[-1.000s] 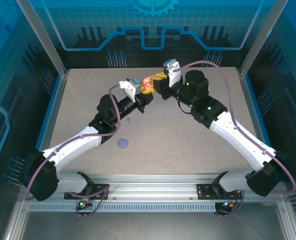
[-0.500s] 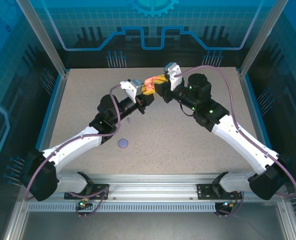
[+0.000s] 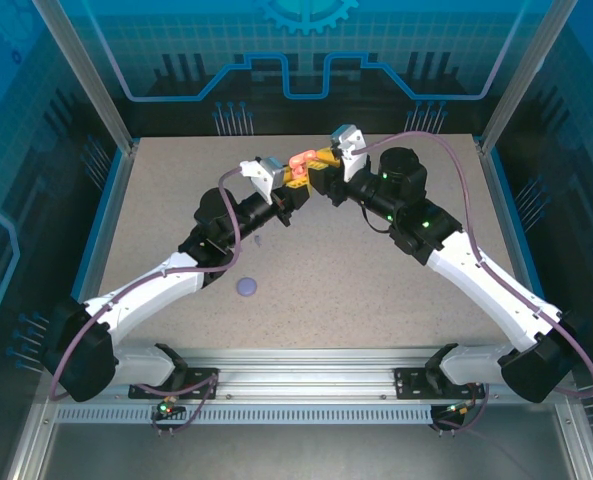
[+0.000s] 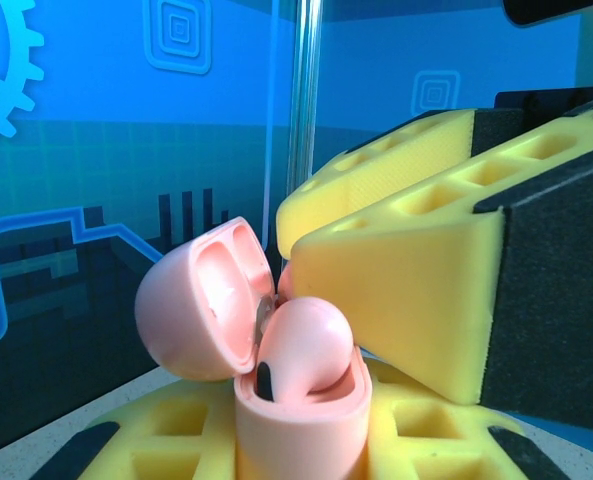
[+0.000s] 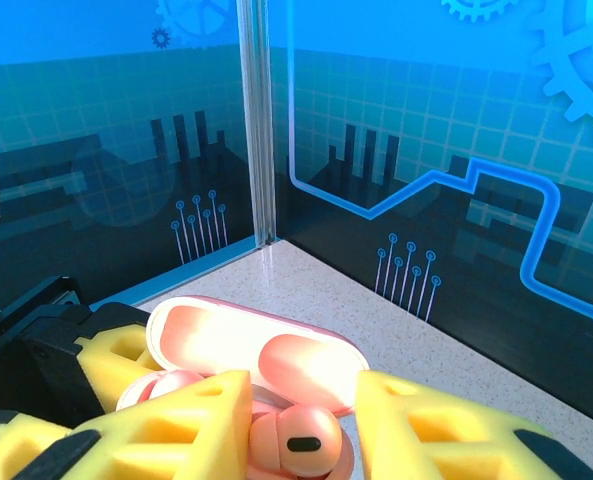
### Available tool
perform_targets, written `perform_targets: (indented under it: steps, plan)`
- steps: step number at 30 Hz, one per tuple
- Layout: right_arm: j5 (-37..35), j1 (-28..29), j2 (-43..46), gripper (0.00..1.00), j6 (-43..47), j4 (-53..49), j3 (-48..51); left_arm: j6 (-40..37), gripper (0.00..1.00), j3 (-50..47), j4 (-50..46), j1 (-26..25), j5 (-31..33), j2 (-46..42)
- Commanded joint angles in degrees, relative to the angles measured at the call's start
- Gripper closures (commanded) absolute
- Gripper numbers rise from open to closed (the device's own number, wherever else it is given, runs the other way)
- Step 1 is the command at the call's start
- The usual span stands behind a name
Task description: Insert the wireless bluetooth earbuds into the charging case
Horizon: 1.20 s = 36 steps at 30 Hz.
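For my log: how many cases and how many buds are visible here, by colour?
Pink case, open: 1
Lavender case, on the table: 1
Pink buds, in the open case: 2
Lavender bud, tiny, probably a bud: 1
Total: 5

Case (image 4: 298, 425), lid open, upright in left gripper (image 3: 294, 180) above far-middle table (image 3: 376, 300); earbud (image 4: 306, 345) in it, between right gripper (image 3: 319, 163) fingers; another case (image 3: 246, 287) nearer the bases.

1 earbud (image 5: 301, 440) seemingly seated in open case (image 5: 238, 343)
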State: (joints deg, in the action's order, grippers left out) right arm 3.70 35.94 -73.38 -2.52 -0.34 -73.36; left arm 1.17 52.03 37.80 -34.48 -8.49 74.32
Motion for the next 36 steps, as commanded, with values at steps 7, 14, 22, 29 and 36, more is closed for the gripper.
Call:
perform_targets:
  steps: [7, 14, 22, 29, 36]
  plan:
    - [1.6, 0.0, 1.2, 0.63, -1.2, 0.0, -0.3, 0.3, 1.00, 2.6, 3.4, -0.4, -0.5, 0.6]
    - [1.3, 0.0, 1.2, 0.62, -1.5, -0.1, -1.0, 0.4, 1.00, 2.6, 3.3, -0.4, -0.5, 0.8]
    - [-0.1, 0.0, 1.8, 0.60, -1.6, -0.2, -1.1, 0.3, 1.00, 2.8, 3.2, -0.6, -0.5, 0.9]
    - [-0.2, -0.1, 2.8, 0.60, -1.9, -0.2, -1.1, 0.2, 1.00, 2.9, 3.3, -0.6, -0.4, 1.2]
    - [1.0, -0.1, 3.6, 0.59, -3.1, -0.2, -1.1, 0.3, 1.00, 2.9, 3.3, -0.6, -0.5, 1.4]
